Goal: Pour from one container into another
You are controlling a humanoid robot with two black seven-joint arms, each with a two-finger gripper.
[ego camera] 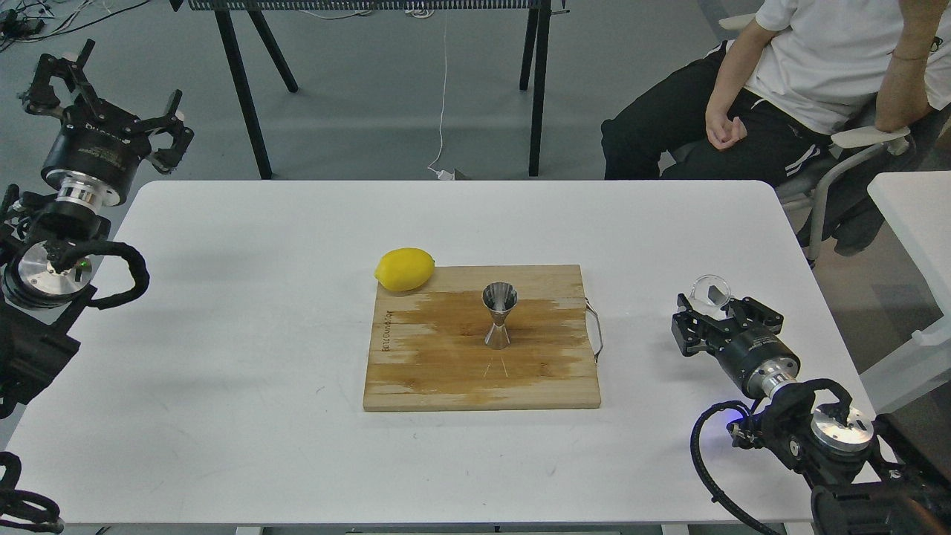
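The steel jigger (500, 316) stands upright in the middle of the wooden cutting board (446, 371). The clear glass cup (711, 289) is held above the white table near its right edge, well to the right of the board. My right gripper (715, 312) lies low on the near side of the cup. Its fingers (685, 327) are only partly open, with the cup still held between them. My left gripper (108, 93) is open and empty, raised off the table's far left corner.
A yellow lemon (405, 269) rests against the board's far left corner. A metal handle (596, 331) sticks out of the board's right side. A seated person (802, 82) is beyond the table's far right. A second white table (917, 215) stands at right.
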